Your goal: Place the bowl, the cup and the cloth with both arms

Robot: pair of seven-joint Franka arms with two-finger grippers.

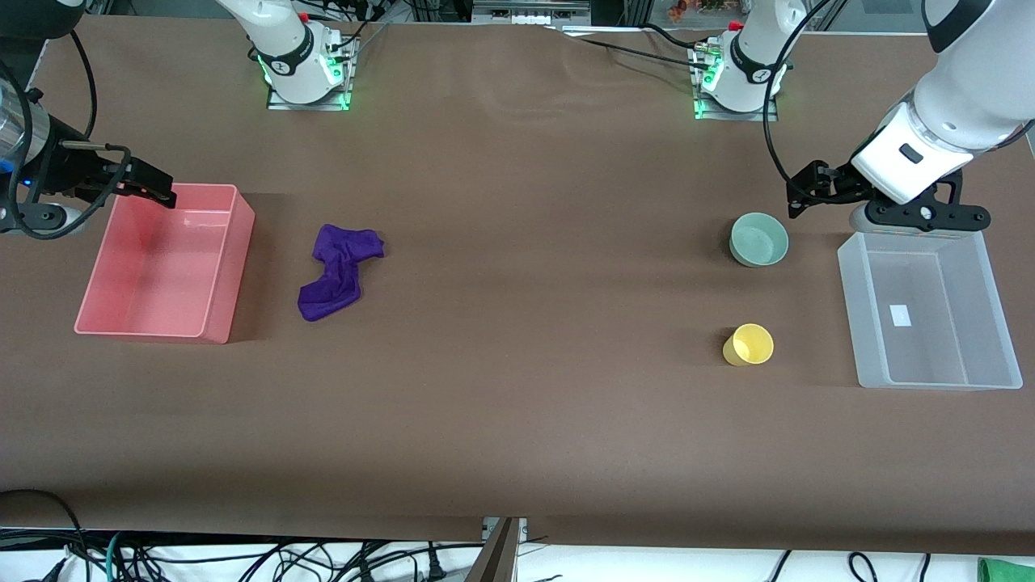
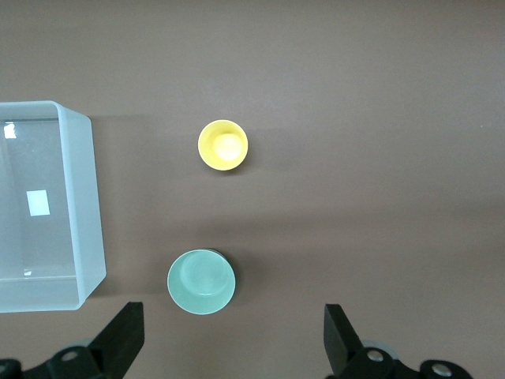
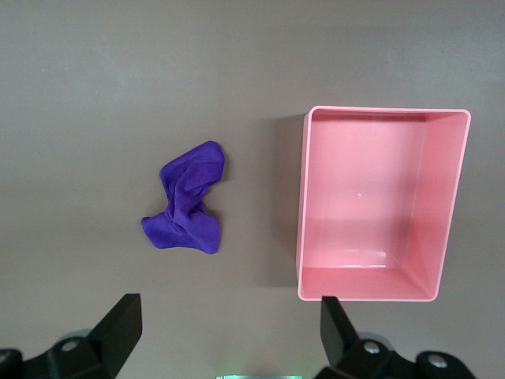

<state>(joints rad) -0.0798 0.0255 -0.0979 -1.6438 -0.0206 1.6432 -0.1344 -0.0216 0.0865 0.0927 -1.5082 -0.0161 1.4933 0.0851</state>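
Note:
The mint-green bowl [image 1: 758,239] stands upright on the table toward the left arm's end, also in the left wrist view [image 2: 201,282]. The yellow cup [image 1: 748,345] stands upright nearer the front camera than the bowl, also seen from the left wrist [image 2: 222,144]. The purple cloth [image 1: 335,271] lies crumpled beside the pink bin, also in the right wrist view [image 3: 188,209]. My left gripper [image 1: 800,198] [image 2: 233,316] is open and empty in the air, over the table beside the bowl. My right gripper [image 1: 149,184] [image 3: 229,304] is open and empty over the pink bin's rim.
An empty pink bin [image 1: 149,331] [image 3: 367,296] sits at the right arm's end of the table. An empty clear bin [image 1: 938,380] [image 2: 91,221] sits at the left arm's end, beside the bowl and cup. Brown table between them.

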